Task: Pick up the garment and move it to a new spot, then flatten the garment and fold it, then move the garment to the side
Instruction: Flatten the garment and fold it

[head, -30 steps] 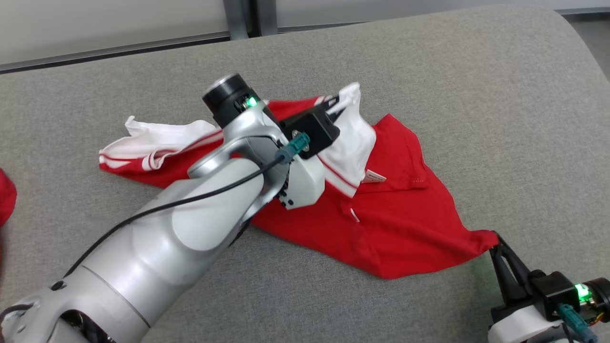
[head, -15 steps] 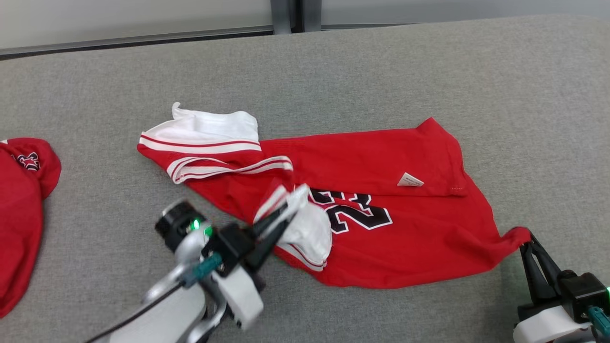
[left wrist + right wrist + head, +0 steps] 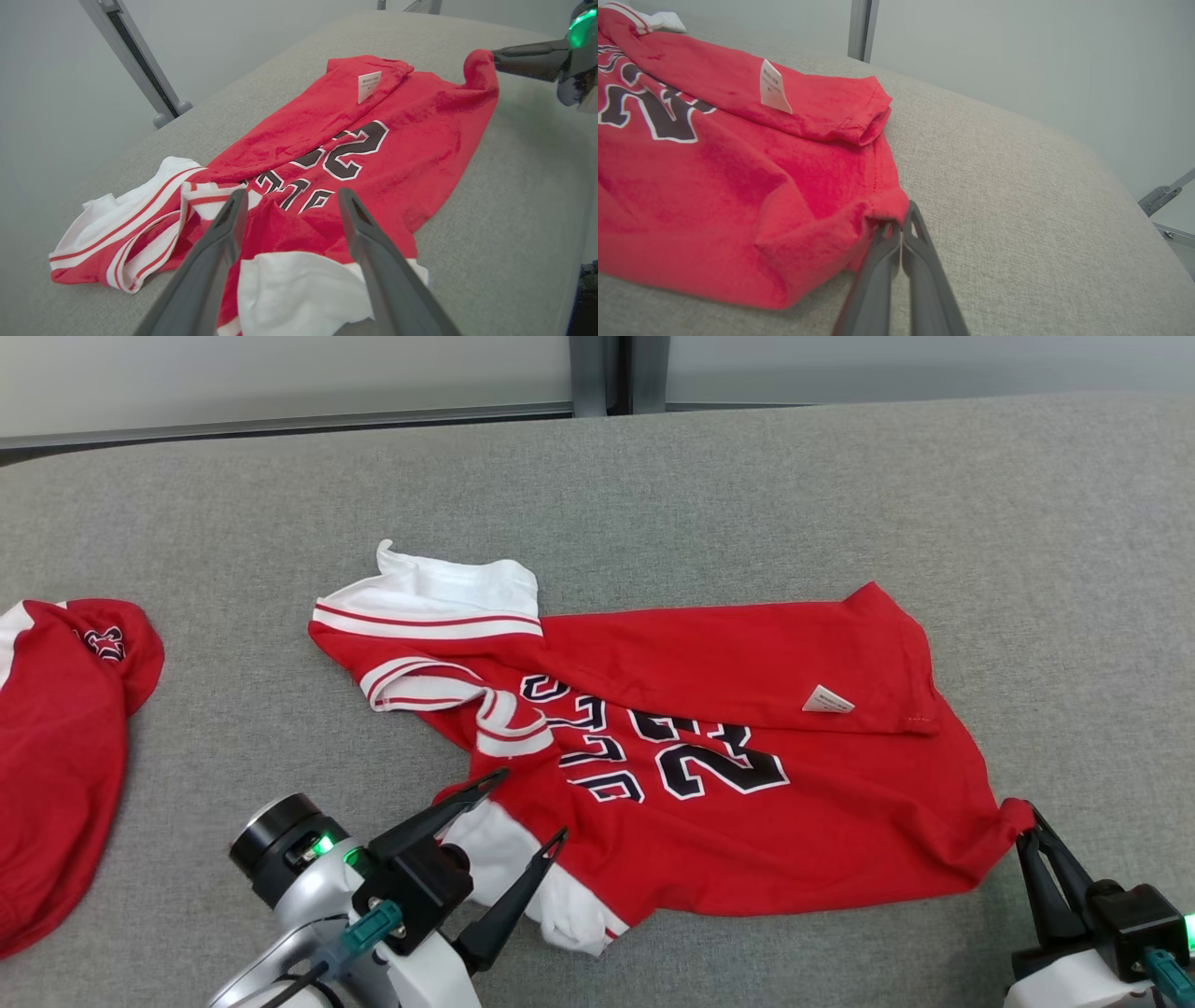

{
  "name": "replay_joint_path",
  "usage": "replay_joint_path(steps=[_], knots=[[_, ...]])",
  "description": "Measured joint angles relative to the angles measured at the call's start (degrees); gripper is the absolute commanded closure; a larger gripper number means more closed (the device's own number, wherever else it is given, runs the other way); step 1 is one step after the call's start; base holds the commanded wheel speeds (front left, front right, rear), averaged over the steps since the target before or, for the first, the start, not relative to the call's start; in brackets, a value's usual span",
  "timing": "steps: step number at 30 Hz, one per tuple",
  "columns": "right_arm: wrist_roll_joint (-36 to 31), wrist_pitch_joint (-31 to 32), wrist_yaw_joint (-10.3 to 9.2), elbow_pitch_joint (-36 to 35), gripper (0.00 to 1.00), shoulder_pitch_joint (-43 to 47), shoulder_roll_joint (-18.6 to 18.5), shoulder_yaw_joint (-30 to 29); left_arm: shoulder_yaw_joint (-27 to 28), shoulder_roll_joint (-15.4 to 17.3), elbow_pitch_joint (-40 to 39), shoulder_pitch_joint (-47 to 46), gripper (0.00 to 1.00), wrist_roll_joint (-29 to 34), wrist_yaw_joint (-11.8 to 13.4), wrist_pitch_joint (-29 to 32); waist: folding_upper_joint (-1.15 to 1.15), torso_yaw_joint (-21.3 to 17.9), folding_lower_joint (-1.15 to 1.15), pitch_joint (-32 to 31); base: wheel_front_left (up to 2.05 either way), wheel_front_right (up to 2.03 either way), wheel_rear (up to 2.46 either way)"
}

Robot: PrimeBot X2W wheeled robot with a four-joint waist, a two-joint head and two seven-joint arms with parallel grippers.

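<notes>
Your left jaws stand wide apart and hold nothing. They hang just over the white flap (image 3: 509, 859) at the near left corner of the jersey (image 3: 709, 784), with one finger on each side of it. Your right jaws are clenched on the jersey's near right corner, where the red cloth bunches into a small peak.

The jersey lies around the middle of the grey fabric tabletop (image 3: 747, 504). Its long axis runs left to right across the head view, from the striped white trim (image 3: 420, 681) on your left to the corner your right arm holds. It isn't flat yet. The far edge is folded over toward you, showing a small white tag (image 3: 827, 700), and the trim on the left is twisted over the lettering.

The next step looks like flattening. The left arm is much nearer the white flap and the twisted trim, so it is the one to work there, while the right corner can serve as an anchor. Pulling leftward along the long axis should take up the slack.

Another red garment (image 3: 56, 756) lies well apart at the far left. Behind the tabletop are a pale wall (image 3: 280, 373) and a metal post (image 3: 602, 373).
</notes>
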Motion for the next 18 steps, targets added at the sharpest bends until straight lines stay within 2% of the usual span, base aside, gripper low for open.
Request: replay_joint_path(steps=[3,7,10,13,14,16,18], knots=[[0.2,0.0,-0.01,0.2,1.00,0.0,0.3,0.2,-0.1,2.5,-2.7,1.7,0.00,0.4,2.2,3.0,0.00,-0.4,0.00,-0.4,0.00,0.00,0.00],[0.6,0.0,-0.01,0.2,1.00,0.8,0.4,-0.2,0.0,5.0,-6.0,4.1,0.00,0.6,4.3,3.4,0.00,-0.7,0.00,-0.6,0.00,0.00,0.00],[0.7,0.0,-0.01,0.2,1.00,1.3,0.4,-0.4,-0.3,6.9,-7.4,5.2,0.00,1.3,4.4,3.3,0.00,-0.6,0.00,-0.5,0.00,0.00,0.00],[0.7,0.0,-0.01,0.0,1.00,1.6,0.4,-0.7,-1.3,10.6,-8.7,6.6,0.00,2.8,3.4,2.8,0.00,-0.3,0.00,-0.4,0.00,0.00,0.00],[0.7,0.0,-0.01,-0.2,1.00,1.8,0.4,-0.6,-1.0,12.7,-9.3,8.5,0.00,1.9,4.0,2.3,0.00,-0.3,0.00,-0.2,0.00,0.00,0.00],[0.7,0.0,-0.01,-0.2,1.00,1.8,0.4,-0.6,-0.7,13.6,-9.3,10.1,0.00,0.6,4.6,2.1,0.00,-0.3,0.00,-0.1,0.00,0.00,0.00],[0.8,0.0,-0.01,-0.7,1.00,1.8,0.3,-1.0,0.4,14.6,-9.4,14.0,0.00,-3.7,7.0,1.4,0.00,-0.1,0.00,0.3,0.00,0.00,0.00]])
